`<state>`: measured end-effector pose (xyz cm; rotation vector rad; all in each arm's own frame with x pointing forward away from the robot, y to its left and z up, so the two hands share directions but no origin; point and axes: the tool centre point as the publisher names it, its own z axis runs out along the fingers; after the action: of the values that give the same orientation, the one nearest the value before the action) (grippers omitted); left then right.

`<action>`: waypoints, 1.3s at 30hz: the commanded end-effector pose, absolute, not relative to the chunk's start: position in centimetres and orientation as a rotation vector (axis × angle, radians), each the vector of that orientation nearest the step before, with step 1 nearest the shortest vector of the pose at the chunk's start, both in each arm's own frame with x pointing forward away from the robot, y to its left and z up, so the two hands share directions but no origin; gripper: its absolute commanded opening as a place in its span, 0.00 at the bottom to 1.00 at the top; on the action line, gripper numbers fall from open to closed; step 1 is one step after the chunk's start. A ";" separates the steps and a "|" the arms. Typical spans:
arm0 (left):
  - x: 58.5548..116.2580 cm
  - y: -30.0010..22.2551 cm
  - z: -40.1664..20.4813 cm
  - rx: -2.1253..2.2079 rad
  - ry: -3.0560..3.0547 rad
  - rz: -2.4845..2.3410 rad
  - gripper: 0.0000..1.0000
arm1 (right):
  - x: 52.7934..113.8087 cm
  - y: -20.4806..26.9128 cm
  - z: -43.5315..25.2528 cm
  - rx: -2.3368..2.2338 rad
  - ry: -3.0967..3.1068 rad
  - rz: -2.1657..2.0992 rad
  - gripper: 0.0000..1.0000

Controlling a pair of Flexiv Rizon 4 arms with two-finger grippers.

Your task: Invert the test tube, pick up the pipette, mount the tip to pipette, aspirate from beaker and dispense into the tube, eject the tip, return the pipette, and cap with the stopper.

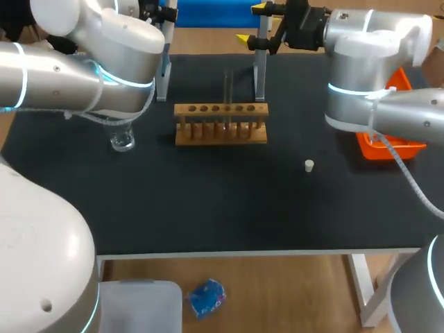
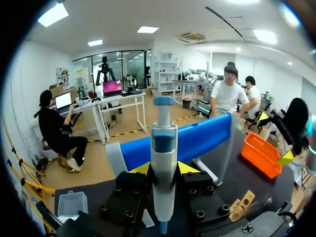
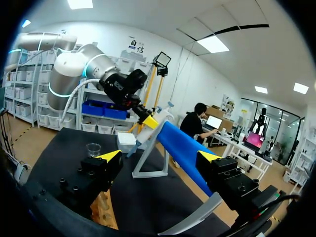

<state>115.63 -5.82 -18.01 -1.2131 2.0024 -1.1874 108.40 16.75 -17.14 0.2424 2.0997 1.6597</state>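
The left gripper (image 2: 164,170) is clamped on the pipette (image 2: 163,143), a yellow tip on either side of the barrel. The barrel runs crosswise to the fingers, plunger end up and the narrow end down. Just beyond it stands the blue stand (image 2: 197,140).

In the right wrist view the pipette hangs tilted over the far side of the table. Its lower end is just beside a pale box (image 3: 127,139), which I judge may be the tip box. If so, the tip mount calls for a short drop along the pipette's own axis, and the left arm is the nearer one.

The right gripper (image 1: 253,24) sits at the upper middle of the head view, fingers wide apart and holding nothing.

At the centre, the wooden rack (image 1: 220,132) holds one test tube (image 1: 227,87) upright in a middle hole. The beaker (image 1: 123,141) sits left of the rack, its contents not discernible. The stopper (image 1: 309,165) lies alone at lower right of the rack. The orange tray (image 1: 388,147) at the right edge is partly hidden by the right arm.
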 end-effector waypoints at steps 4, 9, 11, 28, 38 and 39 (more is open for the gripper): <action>116.6 -6.3 -18.0 -1.284 2.051 -1.080 0.00 | 108.4 16.7 -17.1 0.242 2.100 1.659 1.00; 116.8 -6.2 -18.3 -1.306 2.046 -1.050 0.00 | 108.4 16.7 -17.1 0.242 2.100 1.659 1.00; 116.9 -6.1 -18.4 -1.314 2.045 -1.046 0.00 | 108.4 16.7 -17.1 0.242 2.100 1.659 1.00; 117.9 -5.6 -18.7 -1.362 2.029 -1.002 0.00 | 108.4 16.7 -17.1 0.242 2.100 1.659 1.00; 118.6 -5.4 -18.8 -1.386 2.019 -0.975 0.00 | 108.4 16.7 -17.1 0.242 2.100 1.659 1.00; 118.6 -5.5 -18.9 -1.390 2.021 -0.972 0.00 | 108.4 16.7 -17.1 0.242 2.100 1.659 1.00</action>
<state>118.24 -5.13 -19.03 -1.3592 1.9795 -1.0289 108.40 16.75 -17.14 0.2423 2.0997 1.6598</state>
